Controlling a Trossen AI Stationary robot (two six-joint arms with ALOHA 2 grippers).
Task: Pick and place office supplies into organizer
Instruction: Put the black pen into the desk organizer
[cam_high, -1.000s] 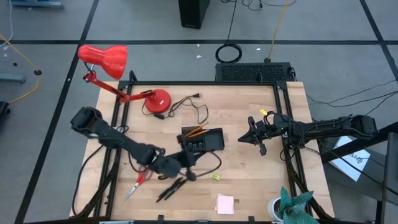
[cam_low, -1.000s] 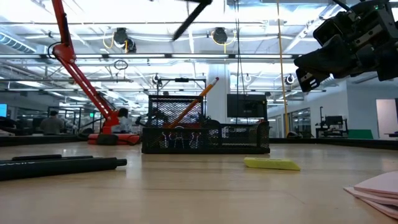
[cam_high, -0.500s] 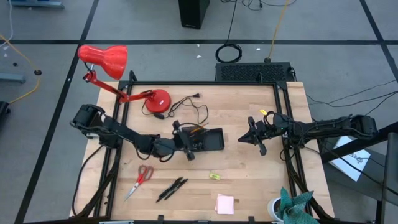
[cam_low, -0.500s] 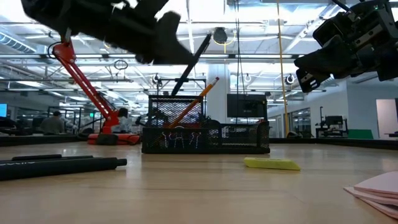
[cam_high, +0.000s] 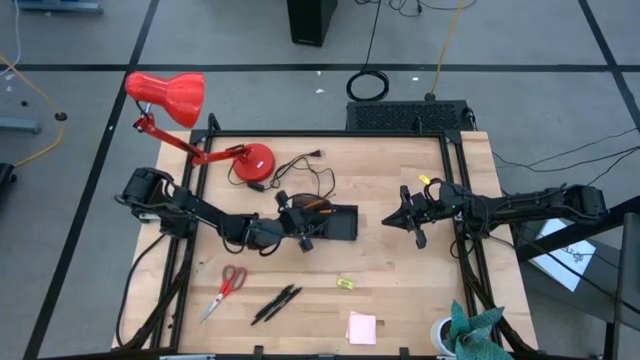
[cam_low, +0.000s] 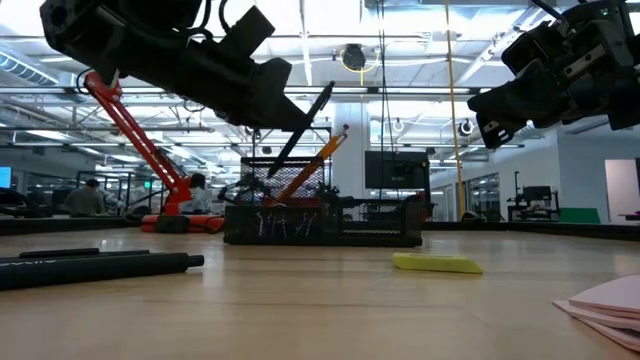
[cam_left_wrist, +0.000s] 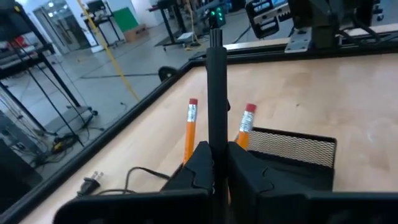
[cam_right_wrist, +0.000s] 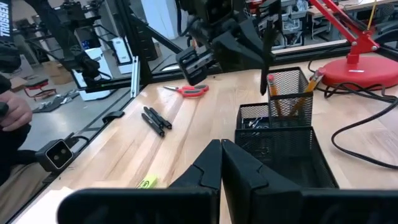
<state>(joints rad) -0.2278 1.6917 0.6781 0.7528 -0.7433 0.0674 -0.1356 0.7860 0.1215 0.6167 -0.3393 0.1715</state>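
Observation:
My left gripper (cam_high: 301, 226) is shut on a dark pen (cam_low: 308, 122) and hovers at the black mesh organizer (cam_high: 332, 222), by its tall cup where two orange pencils (cam_left_wrist: 190, 123) stand. The organizer (cam_low: 328, 214) sits on the table's middle. Red-handled scissors (cam_high: 226, 288), two more dark pens (cam_high: 276, 303), a small yellow item (cam_high: 345, 283) and a pink sticky-note pad (cam_high: 361, 327) lie flat on the near half of the table. My right gripper (cam_high: 411, 223) is shut and waits in the air to the organizer's right. My left gripper pinches the pen's shaft (cam_left_wrist: 216, 134) between its two fingers (cam_left_wrist: 200, 163), coming slanting from the table's left and above. The pen is lifted clear of the table and tilted; its lower end reaches down at the cup's rim (cam_low: 276, 160), and whether it touches I cannot tell.
A red desk lamp (cam_high: 168, 97) stands with its base (cam_high: 252, 162) at the far left, its black cord (cam_high: 312, 178) looping just behind the organizer. A potted plant (cam_high: 470, 332) is at the near right corner. Bare wood lies between the organizer and my right gripper.
My left gripper has carried the pen from above the loose pens toward the far edge, up to the organizer. The pen, first high overhead, has come down slanting until its lower end is at the pencil cup. The gripper stayed shut on it.

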